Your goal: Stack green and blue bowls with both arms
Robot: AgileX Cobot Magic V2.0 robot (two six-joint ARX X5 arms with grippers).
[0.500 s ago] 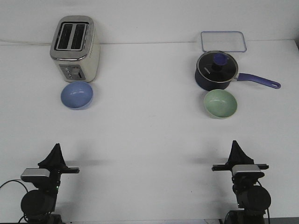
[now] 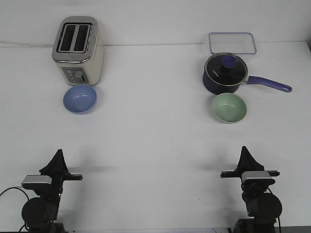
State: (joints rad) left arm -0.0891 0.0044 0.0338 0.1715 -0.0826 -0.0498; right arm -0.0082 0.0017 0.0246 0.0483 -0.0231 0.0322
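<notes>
The blue bowl (image 2: 79,99) sits upright on the white table at the far left, just in front of a toaster. The green bowl (image 2: 229,107) sits upright at the far right, just in front of a dark navy pot. My left gripper (image 2: 58,156) is at the near left edge, well short of the blue bowl, its fingers pressed together to a point. My right gripper (image 2: 244,152) is at the near right edge, well short of the green bowl, its fingers likewise together. Neither holds anything.
A cream and silver toaster (image 2: 77,49) stands behind the blue bowl. A navy pot with a glass lid and long handle (image 2: 225,74) stands behind the green bowl. A clear rectangular tray (image 2: 232,42) lies at the back right.
</notes>
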